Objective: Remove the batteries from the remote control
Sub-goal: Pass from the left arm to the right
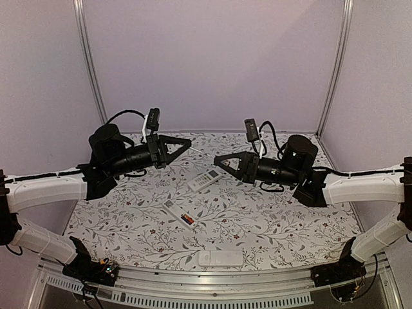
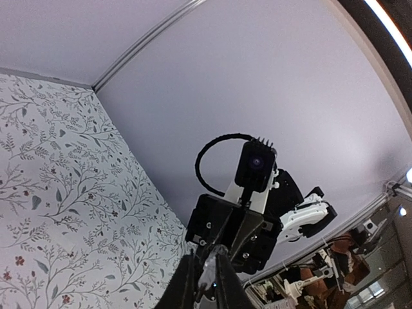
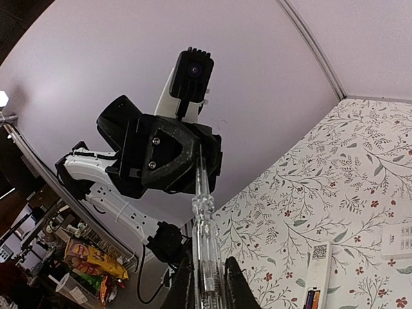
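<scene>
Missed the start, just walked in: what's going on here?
Both arms are raised above the table, grippers nearly tip to tip. The left gripper is shut on a thin clear stick; the right gripper flanks the same stick with its fingers, but whether they grip it is unclear. On the table an opened remote lies with red-orange batteries in it, near two other white remotes.

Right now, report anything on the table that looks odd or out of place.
One remote lies back up with its battery bay uncovered, the batteries still inside. A plain white remote-shaped piece sits right at the near edge of the table. The right gripper grips a clear stick in mid-air.
</scene>
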Tool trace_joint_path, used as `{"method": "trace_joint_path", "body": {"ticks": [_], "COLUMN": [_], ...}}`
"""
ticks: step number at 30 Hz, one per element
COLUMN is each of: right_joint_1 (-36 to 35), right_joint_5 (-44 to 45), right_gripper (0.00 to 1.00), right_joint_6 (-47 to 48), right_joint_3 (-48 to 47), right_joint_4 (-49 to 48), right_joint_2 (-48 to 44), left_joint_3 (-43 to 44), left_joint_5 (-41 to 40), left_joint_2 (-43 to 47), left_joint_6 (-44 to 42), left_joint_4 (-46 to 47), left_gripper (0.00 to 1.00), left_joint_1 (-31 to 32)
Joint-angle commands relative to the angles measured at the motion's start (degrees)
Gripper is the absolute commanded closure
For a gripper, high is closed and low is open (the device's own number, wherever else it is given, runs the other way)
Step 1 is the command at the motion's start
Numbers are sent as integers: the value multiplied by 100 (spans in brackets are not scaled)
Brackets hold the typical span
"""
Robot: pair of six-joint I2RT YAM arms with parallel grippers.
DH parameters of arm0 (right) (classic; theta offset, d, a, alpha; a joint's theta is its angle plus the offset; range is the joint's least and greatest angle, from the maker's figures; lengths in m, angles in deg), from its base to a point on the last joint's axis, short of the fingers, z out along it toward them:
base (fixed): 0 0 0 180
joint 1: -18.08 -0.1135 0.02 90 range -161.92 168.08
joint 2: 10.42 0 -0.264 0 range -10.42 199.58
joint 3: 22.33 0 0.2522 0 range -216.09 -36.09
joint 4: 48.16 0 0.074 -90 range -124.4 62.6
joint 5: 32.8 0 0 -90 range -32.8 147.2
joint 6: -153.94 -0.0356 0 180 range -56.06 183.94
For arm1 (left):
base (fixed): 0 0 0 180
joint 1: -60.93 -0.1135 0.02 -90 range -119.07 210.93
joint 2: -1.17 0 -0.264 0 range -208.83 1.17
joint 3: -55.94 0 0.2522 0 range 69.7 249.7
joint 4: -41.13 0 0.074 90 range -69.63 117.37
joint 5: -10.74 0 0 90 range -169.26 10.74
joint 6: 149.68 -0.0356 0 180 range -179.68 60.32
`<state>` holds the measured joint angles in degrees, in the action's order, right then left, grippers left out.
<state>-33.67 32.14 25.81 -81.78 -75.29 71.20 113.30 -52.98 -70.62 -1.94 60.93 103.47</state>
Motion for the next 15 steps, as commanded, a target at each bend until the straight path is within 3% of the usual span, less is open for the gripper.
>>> {"method": "trace_joint_path", "body": {"ticks": [1, 3, 7, 11, 15], "right_joint_1": [-37, -37, -33, -20, -20], "right_joint_5": [589, 769, 1096, 1335, 1534], "right_gripper": [100, 100, 100, 100, 100], "right_joint_6": [-80, -58, 137, 280, 315], "right_joint_3": [132, 282, 377, 482, 732], "right_joint_4": [-62, 5, 617, 1408, 1952], "right_joint_2": [-163, -296, -532, -681, -883], "left_joint_3": [30, 43, 158, 281, 65], "left_joint_5": [-352, -647, -1358, -1859, -1930], "left_joint_2": [180, 354, 750, 776, 576], "left_joint_6": [-379, -519, -902, -1166, -1322], "left_joint_4": [-957, -1400, -2583, -4005, -4619], "left_gripper": [71, 48, 23, 15, 14], "left_joint_1": [106, 105, 70, -117, -405]}}
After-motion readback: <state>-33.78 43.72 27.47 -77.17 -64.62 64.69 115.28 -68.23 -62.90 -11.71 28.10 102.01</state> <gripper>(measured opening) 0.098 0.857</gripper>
